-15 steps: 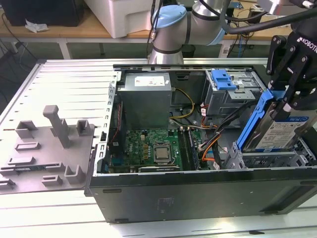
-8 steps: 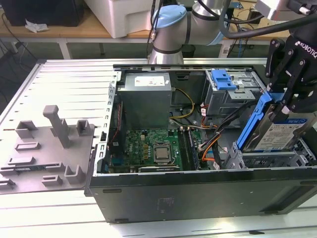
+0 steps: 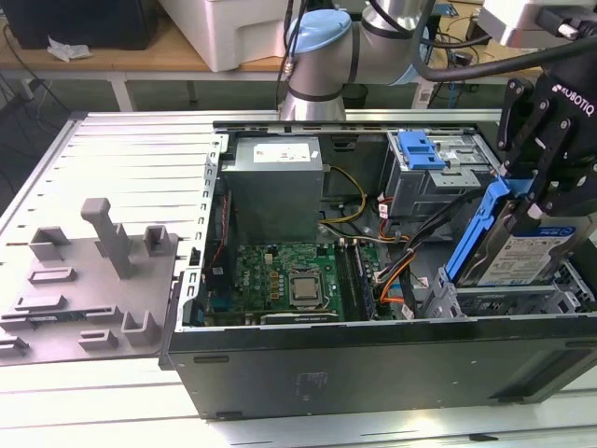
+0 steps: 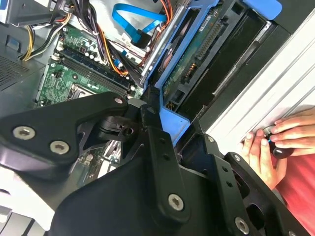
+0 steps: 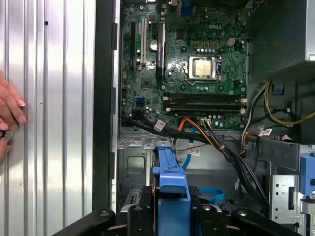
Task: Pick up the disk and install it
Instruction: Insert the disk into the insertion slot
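One open computer case [image 3: 373, 341] contains one motherboard [image 3: 280, 275], one grey power supply [image 3: 275, 187], a bundle of cables [image 5: 216, 142] and two drive cages. The gripper [image 3: 527, 191] is opening its jaws around the upper end of the disk's blue carrier bracket [image 3: 476, 229]. The disk is tilted between the jaws, directly over the nearer drive cage [image 3: 504, 301]. Its lower edge is hidden by that cage, so contact cannot be judged. The second cage, topped by one blue latch [image 3: 420, 149], stands beyond the jaws. One grey fixture plate [image 3: 93, 280] lies on the table outside the case, well apart from the jaws. In both wrist views a person's hand [image 4: 270, 147] rests on the table, cut off at the frame edge.
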Action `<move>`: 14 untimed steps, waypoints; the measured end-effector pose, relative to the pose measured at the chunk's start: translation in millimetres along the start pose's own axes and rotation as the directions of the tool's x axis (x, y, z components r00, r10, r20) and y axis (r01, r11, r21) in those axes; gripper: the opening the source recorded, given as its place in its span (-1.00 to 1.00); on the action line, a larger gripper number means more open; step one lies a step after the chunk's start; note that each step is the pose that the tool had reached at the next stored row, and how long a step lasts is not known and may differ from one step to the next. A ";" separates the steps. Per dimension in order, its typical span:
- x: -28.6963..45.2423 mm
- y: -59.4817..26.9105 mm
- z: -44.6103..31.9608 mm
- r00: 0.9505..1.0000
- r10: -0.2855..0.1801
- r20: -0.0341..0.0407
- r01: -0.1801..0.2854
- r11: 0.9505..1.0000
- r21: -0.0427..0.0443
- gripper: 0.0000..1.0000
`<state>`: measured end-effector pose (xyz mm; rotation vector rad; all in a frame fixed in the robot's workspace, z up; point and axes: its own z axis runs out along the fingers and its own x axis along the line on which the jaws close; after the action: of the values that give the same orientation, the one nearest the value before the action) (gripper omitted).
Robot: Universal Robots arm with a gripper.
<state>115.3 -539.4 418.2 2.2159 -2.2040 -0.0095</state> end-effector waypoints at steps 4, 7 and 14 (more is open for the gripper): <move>0.0 -0.1 3.2 1.000 0.000 0.000 0.000 1.000 0.000 -0.26; 0.0 -0.1 5.6 1.000 0.000 0.000 0.000 1.000 0.000 -0.26; -0.1 -0.2 9.0 1.000 0.000 0.000 0.000 1.000 0.000 -0.26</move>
<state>115.3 -539.4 409.2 2.2161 -2.2042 -0.0094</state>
